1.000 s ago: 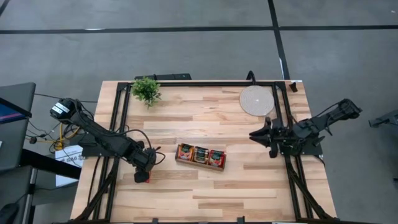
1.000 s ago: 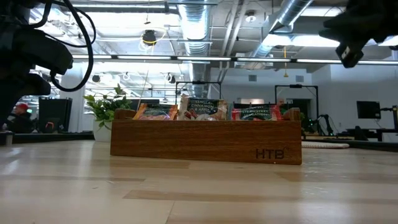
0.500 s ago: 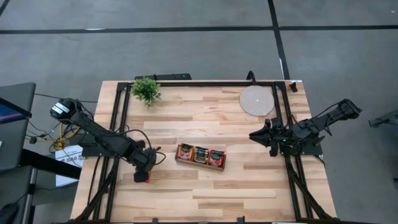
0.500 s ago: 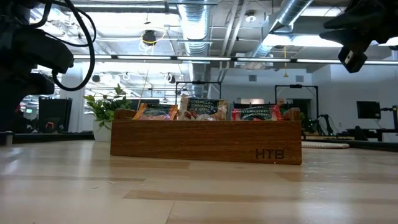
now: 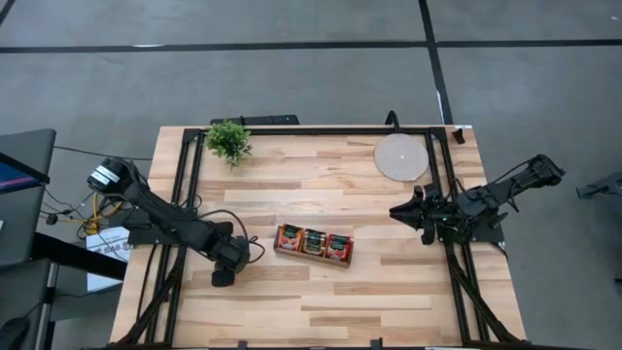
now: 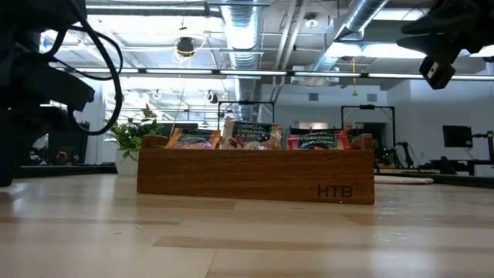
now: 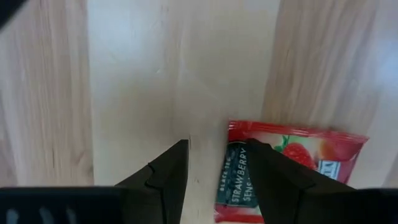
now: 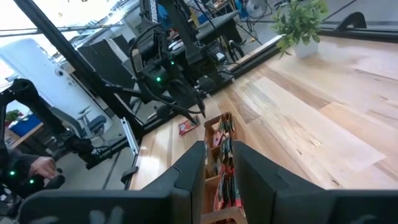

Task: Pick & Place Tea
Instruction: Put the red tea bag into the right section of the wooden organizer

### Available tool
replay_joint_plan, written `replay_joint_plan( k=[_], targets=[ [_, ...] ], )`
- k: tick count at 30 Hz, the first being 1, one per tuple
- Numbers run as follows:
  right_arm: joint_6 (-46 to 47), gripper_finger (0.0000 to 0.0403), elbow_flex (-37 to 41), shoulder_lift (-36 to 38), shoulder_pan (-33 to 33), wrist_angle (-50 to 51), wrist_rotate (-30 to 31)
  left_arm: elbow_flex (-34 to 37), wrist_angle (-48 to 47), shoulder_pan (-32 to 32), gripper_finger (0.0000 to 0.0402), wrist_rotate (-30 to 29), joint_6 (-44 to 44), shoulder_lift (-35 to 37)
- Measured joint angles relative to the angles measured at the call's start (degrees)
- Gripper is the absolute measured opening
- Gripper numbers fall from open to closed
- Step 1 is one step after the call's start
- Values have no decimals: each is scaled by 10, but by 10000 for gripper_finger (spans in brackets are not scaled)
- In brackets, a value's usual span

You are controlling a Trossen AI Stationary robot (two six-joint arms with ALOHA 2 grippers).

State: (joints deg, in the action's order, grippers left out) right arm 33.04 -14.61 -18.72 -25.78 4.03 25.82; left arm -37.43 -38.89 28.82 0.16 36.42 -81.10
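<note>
One red tea sachet point(image 7: 298, 158) lies flat on the table near its left edge, also seen in the right wrist view point(image 8: 186, 127). My left gripper point(image 7: 217, 171) points down just over it and is open. One finger point(image 7: 270, 177) stands over the sachet's edge, the other over bare wood. In the high view the gripper point(image 5: 224, 276) hides the sachet. More tea sachets point(image 6: 251, 136) stand upright in the wooden tray point(image 5: 313, 242) at the table's middle. My right gripper point(image 8: 219, 167) waits open and level at the right side point(image 5: 398, 211). My left gripper comes at the sachet from above, pointing down, with one finger over the sachet's printed edge point(image 7: 239, 168). Whether that finger touches the sachet I cannot tell. The sachet lies flat on the table.
A small potted plant point(image 5: 229, 141) stands at the far left and a round cork mat point(image 5: 400, 157) at the far right. Black frame rails point(image 5: 190, 175) run along both table sides. Bare wood lies in front of the tray.
My left gripper has sunk toward the table over the red sachet, with a slight roll of the wrist. In the high view the sachet showed red beside the gripper before and is now covered by it.
</note>
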Motion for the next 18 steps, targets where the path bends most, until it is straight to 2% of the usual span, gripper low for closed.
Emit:
replay_joint_plan(
  k=[12,18],
  targets=[
    [0,75,0,0,0,2,-2,-3,12,-1,150,35,-26,-25],
    [0,75,0,0,0,2,-2,-1,17,-1,98,31,-27,-31]
  ],
)
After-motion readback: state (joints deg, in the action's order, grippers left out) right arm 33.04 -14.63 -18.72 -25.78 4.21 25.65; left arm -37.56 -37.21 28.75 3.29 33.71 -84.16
